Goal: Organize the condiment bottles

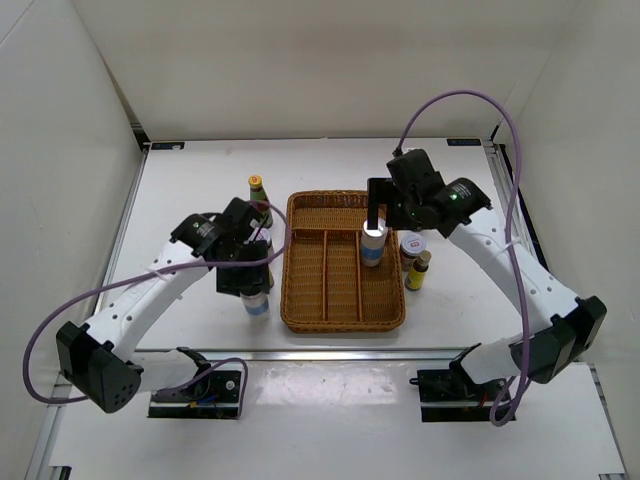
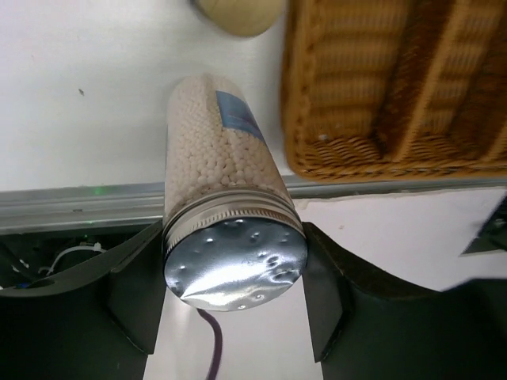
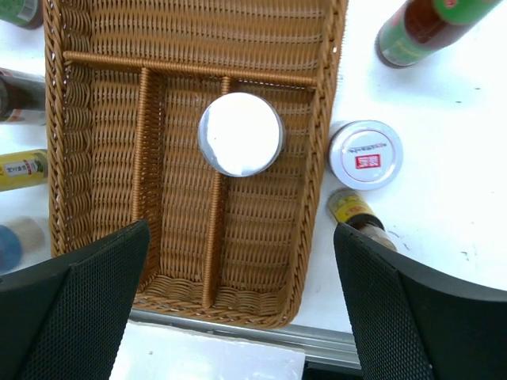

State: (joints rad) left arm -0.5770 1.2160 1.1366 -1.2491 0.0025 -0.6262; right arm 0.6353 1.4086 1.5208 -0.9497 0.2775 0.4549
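Observation:
A silver-lidded shaker of white grains with a blue label stands on the table left of the wicker tray. My left gripper is shut on it, one finger against each side of the lid; from above, the shaker shows under the left gripper. A second silver-lidded shaker stands upright inside the tray, beside a divider. My right gripper hangs open above it, holding nothing. From above, the right gripper is right over this shaker.
A white-lidded jar and a small brown yellow-capped bottle stand just right of the tray. A tall yellow-capped bottle stands at the tray's far left corner. Another tall bottle is beyond the jar. More bottles crowd the tray's left side.

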